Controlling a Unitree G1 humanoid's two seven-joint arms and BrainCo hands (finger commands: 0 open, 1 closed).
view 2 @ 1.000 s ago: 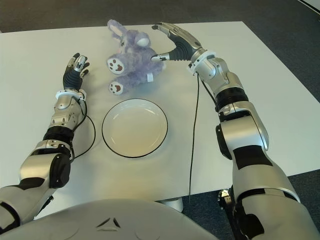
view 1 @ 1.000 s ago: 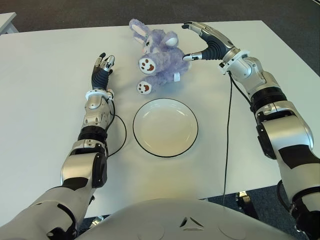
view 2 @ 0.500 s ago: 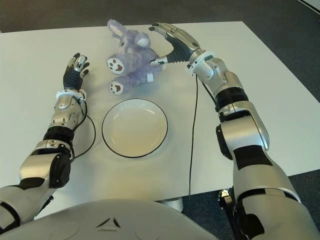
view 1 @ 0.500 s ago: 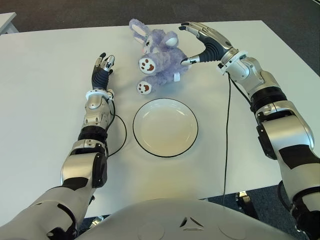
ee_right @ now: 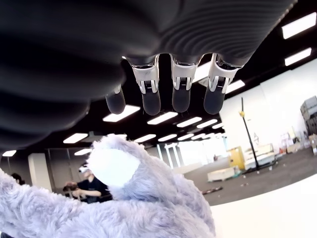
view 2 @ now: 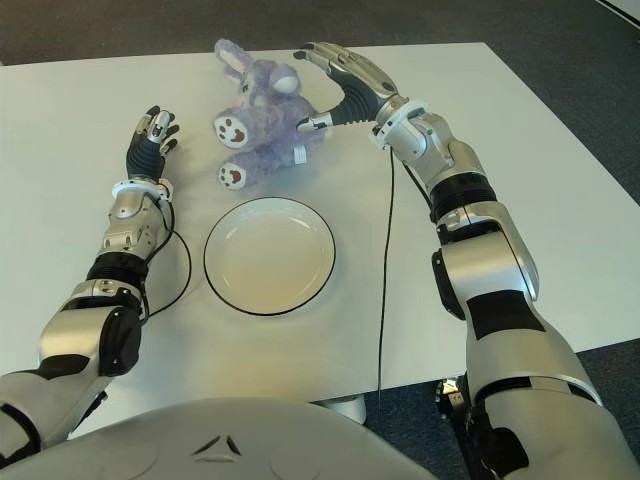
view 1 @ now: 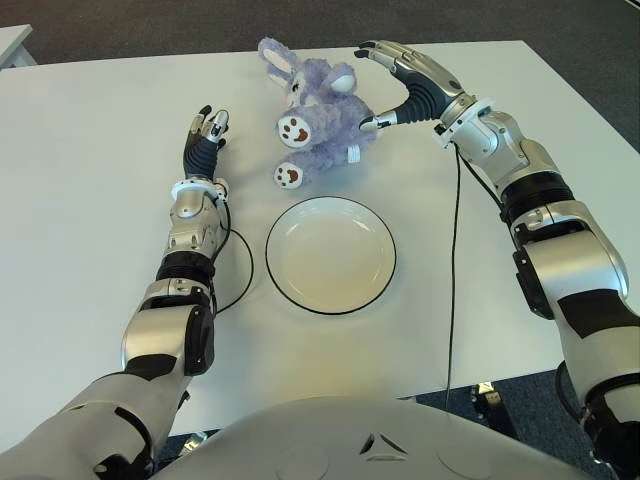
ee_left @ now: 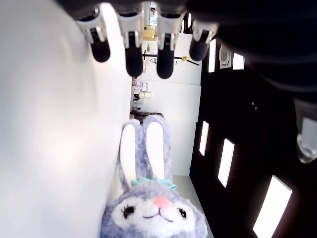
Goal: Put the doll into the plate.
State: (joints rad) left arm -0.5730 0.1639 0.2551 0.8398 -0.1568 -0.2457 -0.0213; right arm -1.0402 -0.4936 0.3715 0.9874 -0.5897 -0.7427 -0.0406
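The right hand [view 1: 385,85] has crept in over the last second. A moment ago it stood a little off the doll's flank; now its thumb tip has slid in against the plush body and the long fingers [view 1: 395,58] stop short of the head, so the hand brackets the toy from the side nearer the table's right edge. It is not clenched yet: the fingers are spread and curved, and in the right wrist view they hang straight above the fur with open air under them.

The doll [view 1: 315,115], a lilac rabbit with a teal bow, lies on its side near the far edge of the table [view 1: 90,250], ears pointing away from the robot, soles of both feet turned up. It has not budged as the hand closed in. The plate [view 1: 331,255], white with a dark rim, sits bare towards the middle of the table, just on the near side of the doll's lower foot.

The left hand [view 1: 205,135] shows to the left of the doll, fingers straight and holding nothing, in the same spot as before.

So the reach looks nearly finished and the grasp is the step in hand. I reckon the fingers must now wrap the head or body firmly; the plush is soft and may slip from a shallow pinch.
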